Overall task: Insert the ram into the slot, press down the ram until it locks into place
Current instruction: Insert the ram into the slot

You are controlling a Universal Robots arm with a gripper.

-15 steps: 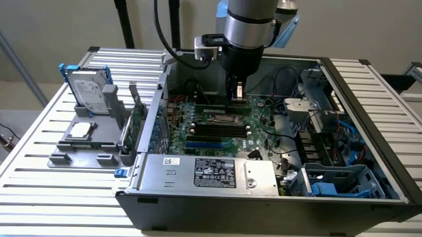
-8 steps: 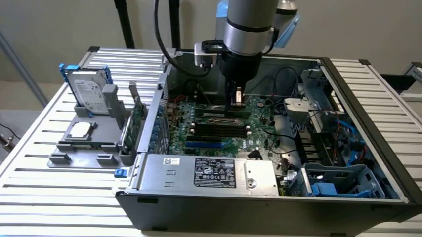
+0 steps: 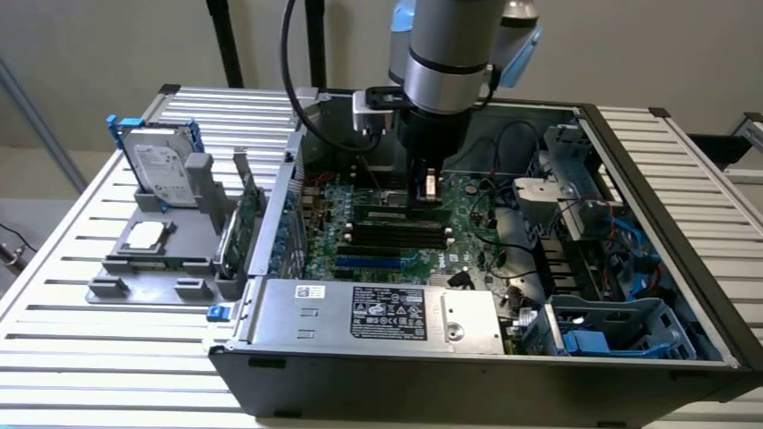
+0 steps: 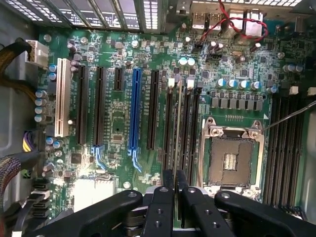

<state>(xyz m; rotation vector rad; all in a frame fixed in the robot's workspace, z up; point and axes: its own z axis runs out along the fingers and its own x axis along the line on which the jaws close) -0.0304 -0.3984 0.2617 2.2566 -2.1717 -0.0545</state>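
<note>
The ram (image 4: 177,123) shows edge-on as a thin pale strip running along a bank of parallel black slots (image 4: 169,128) beside the CPU socket. Its near end passes between the two black fingers (image 4: 167,197) of my gripper (image 4: 175,174), which stand close together on it. In the exterior view the gripper (image 3: 426,192) reaches straight down into the open computer case. The green ram (image 3: 394,213) stands on edge right under it, at the far side of the black slots (image 3: 399,235). Whether the end clips are closed cannot be told.
A blue slot (image 4: 134,108), a white slot (image 4: 61,96) and the silver CPU socket (image 4: 231,158) flank the memory bank. Case walls, a drive cage (image 3: 608,326), the power supply (image 3: 394,313) and cables (image 3: 513,143) crowd the arm. Outside lie a hard drive (image 3: 161,165) and an expansion card (image 3: 247,223).
</note>
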